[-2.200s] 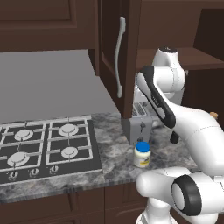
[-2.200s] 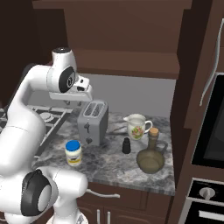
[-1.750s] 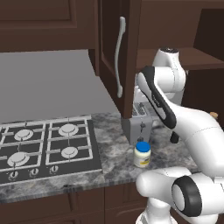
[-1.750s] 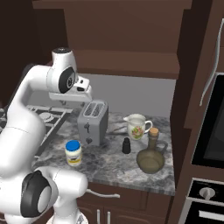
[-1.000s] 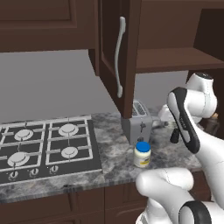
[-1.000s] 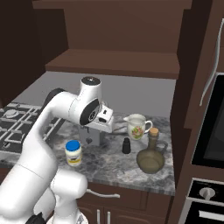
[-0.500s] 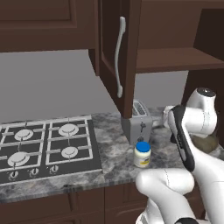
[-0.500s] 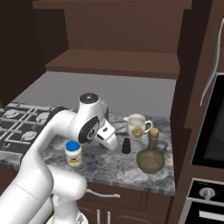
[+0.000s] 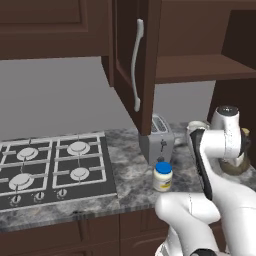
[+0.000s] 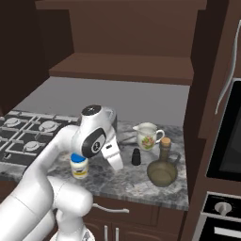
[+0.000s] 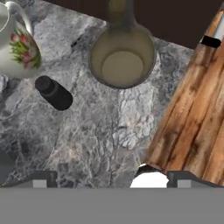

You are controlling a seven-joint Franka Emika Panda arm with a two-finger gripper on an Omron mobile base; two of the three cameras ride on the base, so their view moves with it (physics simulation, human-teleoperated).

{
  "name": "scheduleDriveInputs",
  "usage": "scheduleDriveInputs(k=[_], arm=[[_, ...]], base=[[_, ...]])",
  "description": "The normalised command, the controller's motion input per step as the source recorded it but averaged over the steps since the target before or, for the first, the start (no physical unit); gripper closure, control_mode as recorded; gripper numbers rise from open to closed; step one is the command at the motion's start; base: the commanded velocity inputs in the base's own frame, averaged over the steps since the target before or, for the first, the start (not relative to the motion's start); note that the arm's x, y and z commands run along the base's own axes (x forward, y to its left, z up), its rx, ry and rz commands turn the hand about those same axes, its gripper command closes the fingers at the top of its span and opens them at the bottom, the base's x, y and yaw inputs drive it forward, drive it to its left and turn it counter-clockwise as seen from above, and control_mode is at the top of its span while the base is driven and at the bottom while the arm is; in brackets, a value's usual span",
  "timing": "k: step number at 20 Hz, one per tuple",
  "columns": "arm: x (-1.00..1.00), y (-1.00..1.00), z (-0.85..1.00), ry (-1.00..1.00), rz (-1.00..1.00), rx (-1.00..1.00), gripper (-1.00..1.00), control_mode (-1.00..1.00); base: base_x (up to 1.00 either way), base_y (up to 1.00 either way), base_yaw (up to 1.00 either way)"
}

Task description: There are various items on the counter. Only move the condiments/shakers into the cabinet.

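Olive bottle x1, black shaker x1, jar x1

Counter with toaster, jar, mug, shaker, bottle

Bare counter between shaker, bottle

On the tabletop before me, the jar stands nearest left, toaster behind it. The shaker sits between mug and bottle. Hob lies far left; cabinet shelf above.
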Motion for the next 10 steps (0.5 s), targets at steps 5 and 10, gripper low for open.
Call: scheduleDriveInputs(k=[5, 10], arm=[[0.0, -0.49, 0.13, 0.0, -0.41, -0.01, -1.0, -1.0], [0.03, -0.58, 0.21, 0.02, -0.31, 0.0, -1.0, -1.0]], base=[[0.0, 0.0, 0.0], [0.0, 0.0, 0.0]])
